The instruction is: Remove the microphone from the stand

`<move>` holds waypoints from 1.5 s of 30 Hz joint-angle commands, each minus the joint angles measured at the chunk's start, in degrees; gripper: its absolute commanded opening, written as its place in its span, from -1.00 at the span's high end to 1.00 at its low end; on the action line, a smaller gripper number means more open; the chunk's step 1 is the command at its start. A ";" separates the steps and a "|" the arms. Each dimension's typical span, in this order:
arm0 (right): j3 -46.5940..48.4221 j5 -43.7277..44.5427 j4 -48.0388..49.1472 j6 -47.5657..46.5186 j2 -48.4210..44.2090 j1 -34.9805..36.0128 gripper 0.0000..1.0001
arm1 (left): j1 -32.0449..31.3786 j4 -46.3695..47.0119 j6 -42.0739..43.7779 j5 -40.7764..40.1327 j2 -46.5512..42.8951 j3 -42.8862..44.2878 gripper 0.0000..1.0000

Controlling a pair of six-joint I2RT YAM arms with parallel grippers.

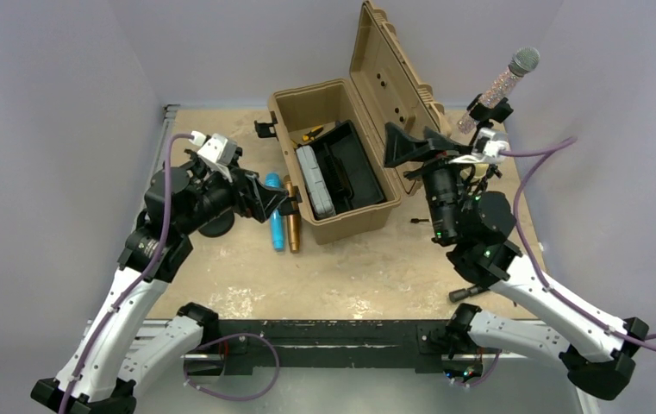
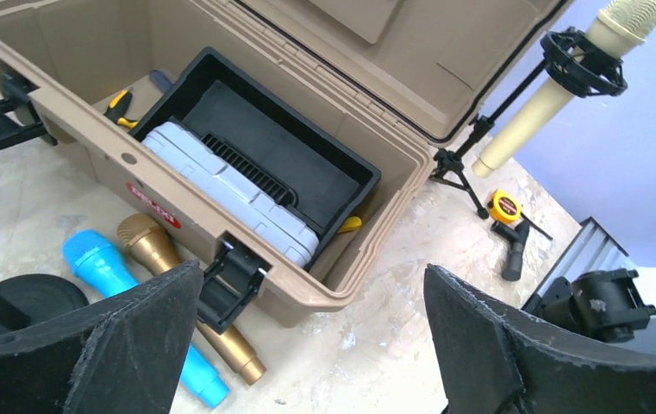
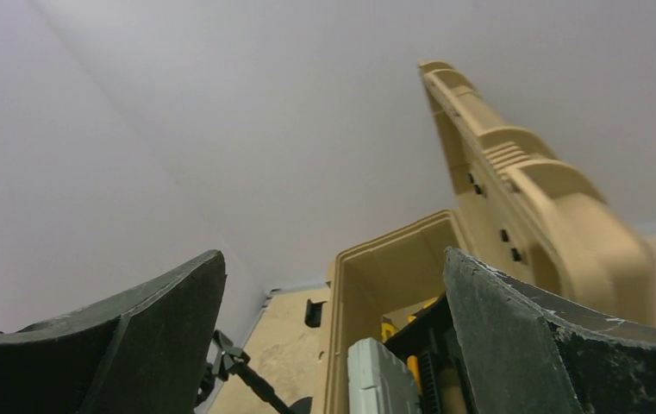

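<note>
The microphone (image 1: pixel 507 79) has a glittery handle and a silver mesh head. It sits tilted in the black clip of a small tripod stand (image 1: pixel 490 112) at the back right of the table. In the left wrist view the cream microphone at the upper right is a different one, on its own stand. My right gripper (image 1: pixel 410 147) is open and empty, left of the stand and over the toolbox's right side. It points away from the microphone, which is out of its wrist view (image 3: pixel 333 336). My left gripper (image 1: pixel 277 200) (image 2: pixel 315 345) is open and empty by the toolbox's left front corner.
An open tan toolbox (image 1: pixel 359 216) (image 2: pixel 367 285) stands mid-table with its lid (image 3: pixel 522 198) raised, holding a black tray and a grey case (image 2: pixel 229 194). A blue microphone (image 1: pixel 274 211) and a gold one (image 1: pixel 292 220) lie left of it. A yellow tape measure (image 2: pixel 505 207) lies by the feet of the cream microphone's stand.
</note>
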 commanded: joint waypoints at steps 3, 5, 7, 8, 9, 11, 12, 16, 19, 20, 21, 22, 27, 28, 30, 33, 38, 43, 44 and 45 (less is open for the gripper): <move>6.89 19.29 -15.14 8.62 -1.07 -0.29 -0.98 | -3.09 -0.65 3.42 -1.09 -1.00 2.00 -0.92; 9.46 24.12 -22.00 13.45 -0.26 -0.82 -0.98 | -3.35 -0.67 3.43 -1.02 -1.54 2.00 -0.92; 11.20 26.21 -27.49 17.70 -0.61 -1.41 -0.97 | -3.49 -0.67 3.43 -0.87 -1.65 2.02 -0.92; 11.62 26.47 -29.66 19.92 -1.13 -1.64 -0.97 | -3.59 -0.62 3.47 -0.82 -1.68 2.01 -0.92; 11.76 26.39 -31.41 22.41 -1.71 -1.89 -0.96 | -3.60 -0.62 3.51 -0.80 -1.58 2.01 -0.92; 11.81 25.28 -35.09 26.51 -3.01 -2.38 -0.95 | -3.65 -0.48 3.46 -0.89 -1.28 1.98 -0.92; 11.61 24.90 -37.00 28.64 -3.63 -2.56 -0.94 | -3.77 -0.57 3.43 -0.91 -1.19 1.96 -0.92; 11.08 25.28 -47.28 38.78 -5.15 -2.75 -0.92 | -4.21 -0.42 3.27 -0.50 -1.26 1.88 -0.92; 11.67 28.04 -52.68 45.04 -6.31 -2.77 -0.89 | -4.49 -0.32 3.25 -0.39 -1.10 1.79 -0.91; 11.72 28.67 -52.71 45.14 -7.00 -2.77 -0.87 | -4.56 -0.26 3.19 -0.38 -0.97 1.73 -0.92; 11.71 29.43 -52.19 44.38 -7.45 -2.77 -0.86 | -4.70 -0.17 3.13 -0.46 -0.92 1.66 -0.91; 11.82 30.31 -51.25 42.98 -7.68 -2.77 -0.84 | -4.90 -0.15 3.16 -0.54 -0.98 1.66 -0.91; 16.44 34.15 -43.60 30.22 -5.10 -3.81 -0.82 | -5.61 -0.11 3.08 -0.42 -1.68 1.57 -0.91; 17.40 34.75 -41.57 27.49 -4.34 -4.42 -0.81 | -5.70 -0.08 3.08 -0.49 -1.82 1.59 -0.91; 18.18 33.65 -34.41 19.62 -3.57 -5.68 -0.80 | -5.81 0.03 3.17 -0.52 -2.00 1.49 -0.91; 16.29 28.43 -24.04 10.45 -2.36 -6.74 -0.79 | -5.89 -0.25 3.21 -0.75 -2.28 1.57 -0.91; 17.88 14.04 -21.24 6.38 3.45 -20.66 -0.81 | -6.26 0.18 3.04 -0.39 -2.48 1.35 -0.91; 18.62 -5.20 -17.46 1.88 8.51 -41.57 -0.80 | -7.09 -0.08 3.33 -0.80 -2.06 1.39 -0.91; 18.61 -5.84 -17.84 2.18 8.66 -42.22 -0.81 | -7.25 -0.13 3.34 -0.77 -2.06 1.39 -0.91; 18.23 -6.60 -18.21 2.65 8.50 -42.54 -0.81 | -7.35 -0.12 3.30 -0.67 -2.06 1.35 -0.91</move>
